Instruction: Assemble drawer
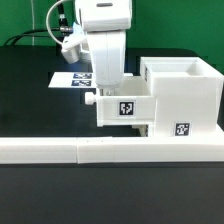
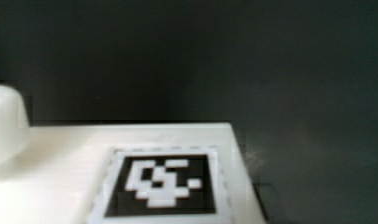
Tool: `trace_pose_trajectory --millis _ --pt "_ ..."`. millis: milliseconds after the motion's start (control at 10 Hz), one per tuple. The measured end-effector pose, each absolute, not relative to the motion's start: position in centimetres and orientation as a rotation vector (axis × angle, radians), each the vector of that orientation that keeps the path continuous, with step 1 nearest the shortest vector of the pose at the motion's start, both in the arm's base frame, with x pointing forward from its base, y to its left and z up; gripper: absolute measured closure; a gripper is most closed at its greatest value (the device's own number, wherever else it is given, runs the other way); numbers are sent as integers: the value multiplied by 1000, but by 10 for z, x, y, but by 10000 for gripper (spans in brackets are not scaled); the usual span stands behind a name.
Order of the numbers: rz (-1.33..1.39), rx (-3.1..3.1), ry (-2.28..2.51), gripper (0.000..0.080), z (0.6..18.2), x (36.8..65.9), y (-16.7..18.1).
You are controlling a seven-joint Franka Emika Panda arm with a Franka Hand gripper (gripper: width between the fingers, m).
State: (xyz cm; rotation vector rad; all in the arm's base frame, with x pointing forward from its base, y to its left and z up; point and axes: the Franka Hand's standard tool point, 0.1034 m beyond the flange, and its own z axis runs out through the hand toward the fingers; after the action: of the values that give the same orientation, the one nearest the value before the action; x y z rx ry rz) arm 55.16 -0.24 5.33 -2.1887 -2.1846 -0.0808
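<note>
The drawer box sits directly below the arm, partly entered in the drawer housing toward the exterior view's right; finger spacing cannot be determined.

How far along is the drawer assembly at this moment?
Partly done: the white open-topped drawer case stands assembled, and the white tagged drawer box sits partway into its front. In hand: the arm's gripper is down at that box; its jaws are hidden. Left: sliding the box fully in.
</note>
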Motion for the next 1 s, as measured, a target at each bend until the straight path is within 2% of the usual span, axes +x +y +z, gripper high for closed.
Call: trace_pose_trajectory --millis 1000 --pt "-72 -2215 -2149 757 53 550 -1"
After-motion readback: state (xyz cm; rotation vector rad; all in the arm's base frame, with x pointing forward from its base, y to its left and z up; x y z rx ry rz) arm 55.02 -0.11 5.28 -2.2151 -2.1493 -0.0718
